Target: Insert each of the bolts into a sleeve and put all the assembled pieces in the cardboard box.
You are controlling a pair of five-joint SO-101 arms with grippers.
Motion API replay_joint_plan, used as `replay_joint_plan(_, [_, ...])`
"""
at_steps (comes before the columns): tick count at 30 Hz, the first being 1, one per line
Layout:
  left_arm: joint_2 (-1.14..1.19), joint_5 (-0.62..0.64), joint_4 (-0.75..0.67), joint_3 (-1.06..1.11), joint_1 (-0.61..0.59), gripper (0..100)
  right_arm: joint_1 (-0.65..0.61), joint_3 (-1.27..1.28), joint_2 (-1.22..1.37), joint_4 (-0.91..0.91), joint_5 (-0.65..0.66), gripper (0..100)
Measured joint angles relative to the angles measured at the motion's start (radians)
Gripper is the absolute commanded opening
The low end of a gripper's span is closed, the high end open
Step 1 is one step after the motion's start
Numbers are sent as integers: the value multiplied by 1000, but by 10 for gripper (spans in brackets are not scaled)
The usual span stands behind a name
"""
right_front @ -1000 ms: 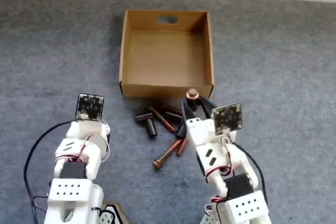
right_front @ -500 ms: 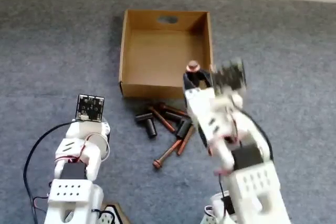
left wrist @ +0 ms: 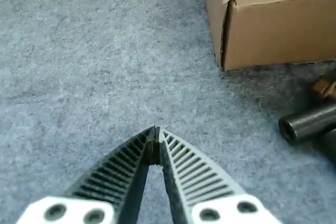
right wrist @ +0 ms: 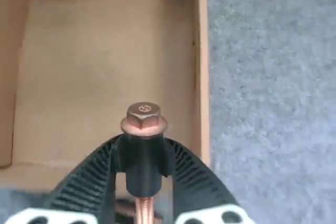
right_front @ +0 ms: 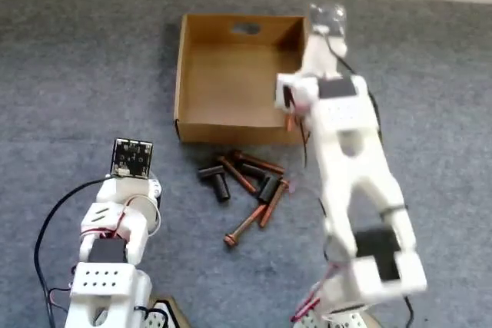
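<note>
Right gripper (right wrist: pixel 143 148) clamped the sleeved bolt (right wrist: pixel 144 120) above the cardboard box (right wrist: pixel 201 66); left gripper (left wrist: pixel 155 136) sat pinched closed.

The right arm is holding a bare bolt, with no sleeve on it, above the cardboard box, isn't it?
Not bare: the right wrist view shows the bolt already sitting in a black sleeve, gripped by the right tool above the cardboard box.

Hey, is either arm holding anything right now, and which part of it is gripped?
The right tool holds an assembled bolt, clamped on its black sleeve. The left tool holds nothing.
</note>
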Motion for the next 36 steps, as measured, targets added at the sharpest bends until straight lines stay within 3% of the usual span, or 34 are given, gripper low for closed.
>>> replay_joint_plan(9, [0, 0, 0, 0, 0, 14, -2, -770, 549, 336, -5, 6])
replay_joint_plan(16, [0, 0, 0, 0, 0, 14, -2, -1244, 887, 476, 37, 6])
replay_joint_plan(23, [0, 0, 0, 0, 0, 14, -6, -1346, 956, 555, 141, 6])
replay_joint_plan(36, [0, 0, 0, 0, 0, 14, -11, -1346, 1048, 557, 152, 6])
